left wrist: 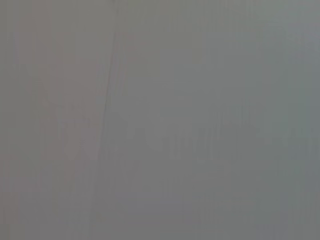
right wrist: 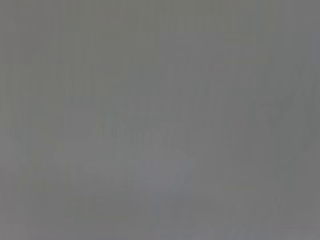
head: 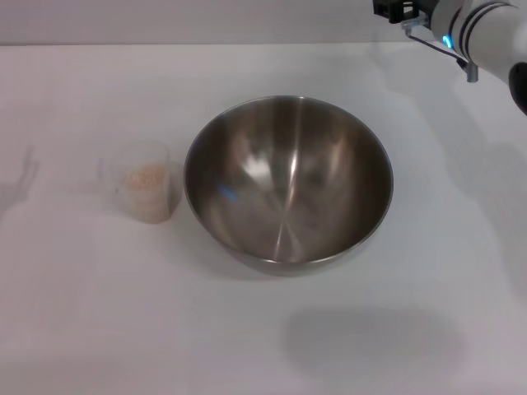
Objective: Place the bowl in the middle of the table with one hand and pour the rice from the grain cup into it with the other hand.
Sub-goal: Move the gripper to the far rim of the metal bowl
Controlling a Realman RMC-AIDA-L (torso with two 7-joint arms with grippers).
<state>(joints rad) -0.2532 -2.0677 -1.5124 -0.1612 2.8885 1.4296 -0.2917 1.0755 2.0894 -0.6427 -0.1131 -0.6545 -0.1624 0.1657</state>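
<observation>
The bowl (head: 288, 183), large and of shiny steel, stands upright near the middle of the white table (head: 428, 271), and nothing lies inside it. Just to its left, almost touching its rim, stands the clear grain cup (head: 146, 191), upright, with pale beige rice (head: 146, 176) inside. My right gripper (head: 398, 10) is up at the far right corner, well away from the bowl and cut off by the picture's edge. The left arm is out of view. Both wrist views show only a plain grey surface.
The table's far edge runs along the top of the head view. Soft shadows lie on the tabletop at the far left (head: 25, 177) and in front of the bowl (head: 370, 337). Nothing else stands on the table.
</observation>
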